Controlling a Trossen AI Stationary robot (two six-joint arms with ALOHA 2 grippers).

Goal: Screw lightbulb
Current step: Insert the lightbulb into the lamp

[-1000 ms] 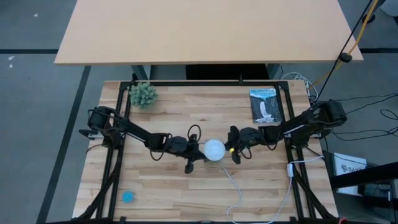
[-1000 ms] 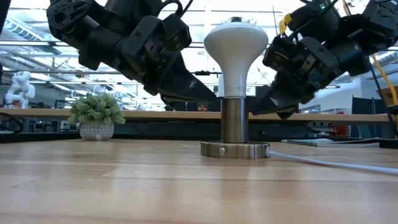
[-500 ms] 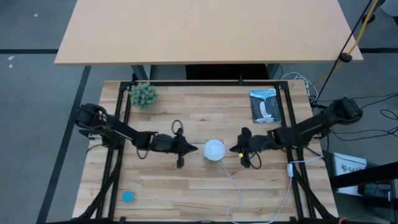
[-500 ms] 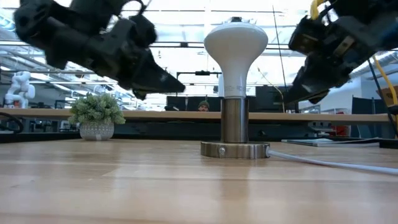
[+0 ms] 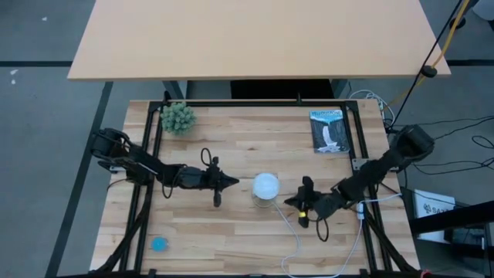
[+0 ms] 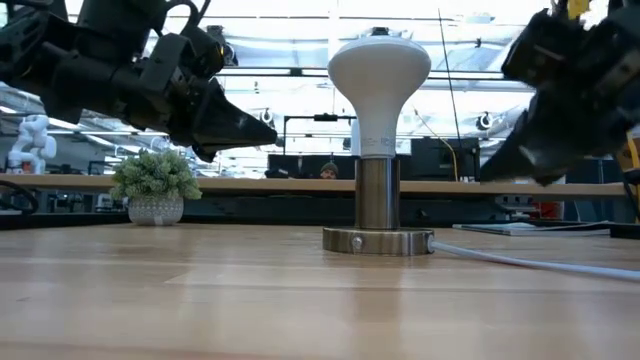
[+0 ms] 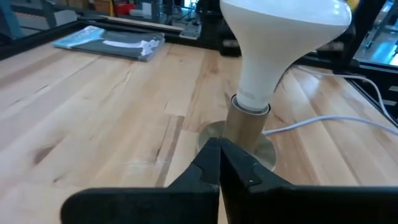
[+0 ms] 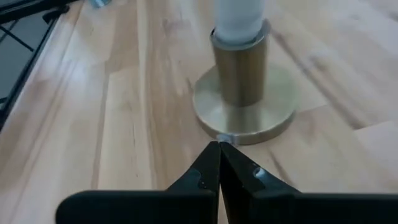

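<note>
The white lightbulb (image 5: 266,185) stands upright with its base down in a metal socket tube (image 6: 378,192) on a round metal foot (image 6: 378,241), mid-table. It also shows in the left wrist view (image 7: 283,37). My left gripper (image 5: 235,183) is shut and empty, to the bulb's left, pointing at it, above the table (image 6: 270,130). My right gripper (image 5: 289,202) is shut and empty, to the bulb's right and nearer the front edge, pointing at the socket's foot (image 8: 244,115).
A thin white cord (image 5: 292,232) runs from the socket foot toward the near edge. A small potted plant (image 5: 177,117) stands at the far left, a booklet (image 5: 329,131) lies at the far right, and a small blue disc (image 5: 159,244) lies at the near left.
Both grippers have drawn back from the bulb. My left gripper has gone toward the table's left edge. My right gripper has gone toward the right edge, then toward the near edge. The bulb and socket have stayed in place.
</note>
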